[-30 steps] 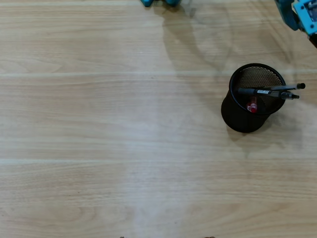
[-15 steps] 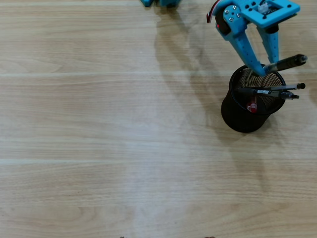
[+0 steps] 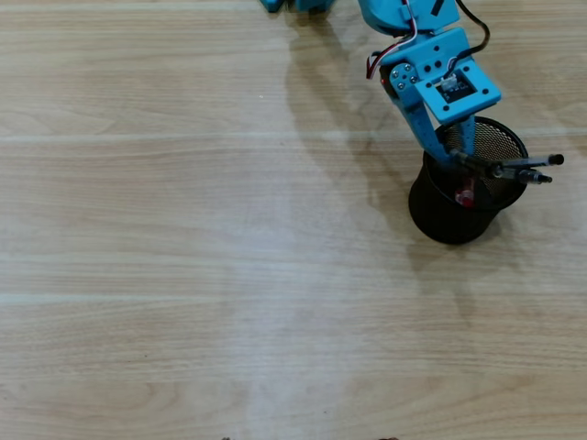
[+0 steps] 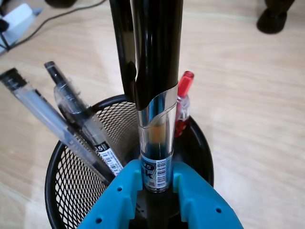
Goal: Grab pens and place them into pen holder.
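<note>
My blue gripper (image 4: 156, 179) is shut on a black pen (image 4: 155, 71) with a clear, labelled barrel and holds it upright over the mouth of the black mesh pen holder (image 4: 57, 162). Two clear black-ink pens (image 4: 71, 109) lean on the holder's left rim, and a red pen (image 4: 183, 102) stands at the far side. In the overhead view the gripper (image 3: 456, 151) hangs over the holder (image 3: 440, 220) at the right of the table. The two leaning pens (image 3: 523, 168) stick out to the right, and the red pen (image 3: 466, 192) shows inside. The held pen is mostly hidden under the gripper there.
The holder stands on a light wooden table (image 3: 183, 275). The arm's base (image 3: 404, 14) is at the top edge of the overhead view. In the wrist view a white box with a cable (image 4: 19, 16) lies far left and a dark foot (image 4: 274, 19) far right.
</note>
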`<move>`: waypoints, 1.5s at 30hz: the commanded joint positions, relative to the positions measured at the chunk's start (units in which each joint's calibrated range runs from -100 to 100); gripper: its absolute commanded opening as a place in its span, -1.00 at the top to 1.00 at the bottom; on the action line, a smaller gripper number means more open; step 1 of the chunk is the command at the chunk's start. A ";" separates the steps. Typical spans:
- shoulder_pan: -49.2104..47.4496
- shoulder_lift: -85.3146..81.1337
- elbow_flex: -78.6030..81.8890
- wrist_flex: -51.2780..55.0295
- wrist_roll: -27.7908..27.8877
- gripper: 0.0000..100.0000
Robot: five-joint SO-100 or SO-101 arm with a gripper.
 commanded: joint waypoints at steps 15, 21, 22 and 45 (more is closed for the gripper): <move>-2.79 -3.32 2.02 -4.97 0.45 0.66; -3.12 -3.74 5.73 -17.00 2.22 0.64; -2.95 -4.59 5.28 -17.00 3.90 0.64; 9.71 -82.78 20.76 66.62 38.76 0.65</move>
